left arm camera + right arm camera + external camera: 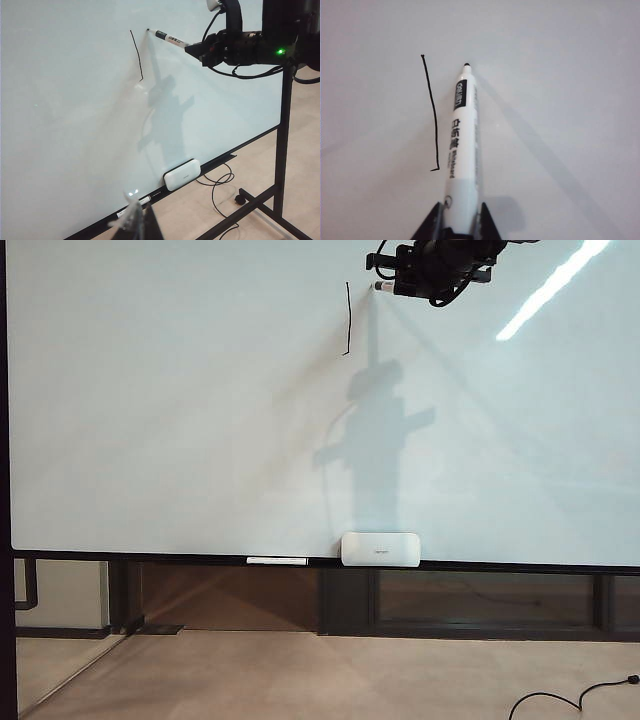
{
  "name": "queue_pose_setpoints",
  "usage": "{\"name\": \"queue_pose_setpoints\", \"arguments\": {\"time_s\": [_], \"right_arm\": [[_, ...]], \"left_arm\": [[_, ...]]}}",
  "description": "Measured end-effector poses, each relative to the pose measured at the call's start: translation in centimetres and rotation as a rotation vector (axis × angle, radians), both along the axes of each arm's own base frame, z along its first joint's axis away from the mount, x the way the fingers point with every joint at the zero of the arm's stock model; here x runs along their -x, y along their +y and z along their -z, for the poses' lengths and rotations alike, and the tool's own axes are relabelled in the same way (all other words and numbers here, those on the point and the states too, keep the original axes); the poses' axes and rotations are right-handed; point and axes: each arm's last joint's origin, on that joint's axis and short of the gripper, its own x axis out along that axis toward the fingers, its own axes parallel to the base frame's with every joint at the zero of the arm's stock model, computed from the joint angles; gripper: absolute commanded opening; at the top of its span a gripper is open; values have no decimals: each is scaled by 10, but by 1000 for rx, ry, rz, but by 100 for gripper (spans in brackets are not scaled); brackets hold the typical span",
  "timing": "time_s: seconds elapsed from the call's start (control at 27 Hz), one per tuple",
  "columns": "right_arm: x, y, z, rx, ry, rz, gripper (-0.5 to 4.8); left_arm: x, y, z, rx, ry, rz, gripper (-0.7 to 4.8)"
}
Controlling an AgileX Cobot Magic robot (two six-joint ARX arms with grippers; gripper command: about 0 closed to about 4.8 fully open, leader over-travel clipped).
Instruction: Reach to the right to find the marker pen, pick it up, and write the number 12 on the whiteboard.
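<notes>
The right gripper is clamping the marker pen, its tip just beside the drawn 1 on the whiteboard, probably for starting the 2. The left gripper is waiting near the board's lower frame; I cannot tell its opening.

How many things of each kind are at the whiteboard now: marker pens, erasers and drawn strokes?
Marker pens: 2, one held in the right pincer at the board, one white marker lying on the ledge
Erasers: 1, white block on the ledge
Drawn black strokes: 1
Total: 4

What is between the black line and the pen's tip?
Only bare whiteboard lies between the black line and the marker pen tip, clearest in the right wrist view.
</notes>
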Motion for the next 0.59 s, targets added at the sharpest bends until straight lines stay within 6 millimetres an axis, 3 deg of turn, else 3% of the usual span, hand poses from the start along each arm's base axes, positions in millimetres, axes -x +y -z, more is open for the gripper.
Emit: {"name": "queue_pose_setpoints", "arguments": {"time_s": [0.59], "right_arm": [[-6, 2, 10, 4, 13, -2, -5]], "left_arm": [[0, 0, 0, 0, 0, 0, -5]]}}
